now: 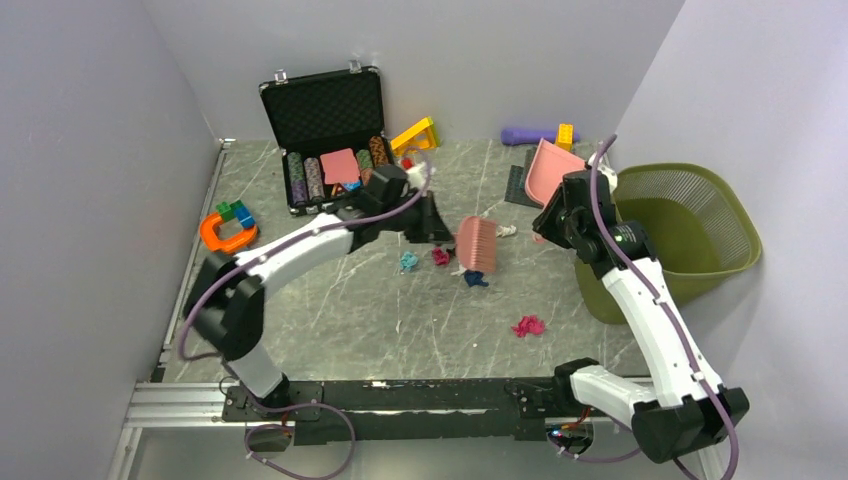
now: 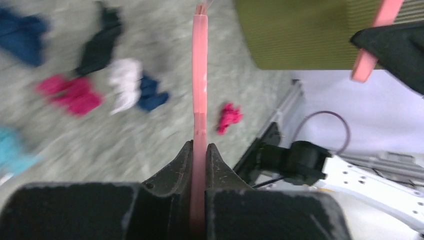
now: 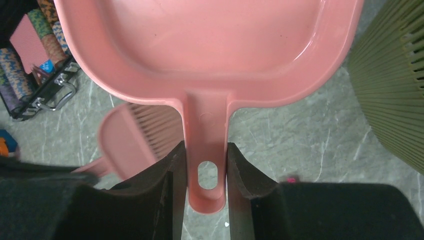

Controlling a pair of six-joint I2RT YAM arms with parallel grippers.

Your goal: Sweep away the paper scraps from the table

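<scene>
Pink brush (image 1: 477, 243): clamped in L gripper (image 2: 200, 152). Paper scraps (image 1: 441, 256): on table (image 1: 340, 310), centre, just left & near of brush; one stray nearer, right. Dustpan (image 3: 210, 60): handle pinched in R gripper (image 3: 206, 165), far right by bin (image 1: 690, 230). L arm closer to scraps.

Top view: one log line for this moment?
left end effector: shut on brush | right end effector: shut on dustpan | paper scraps: on table
</scene>
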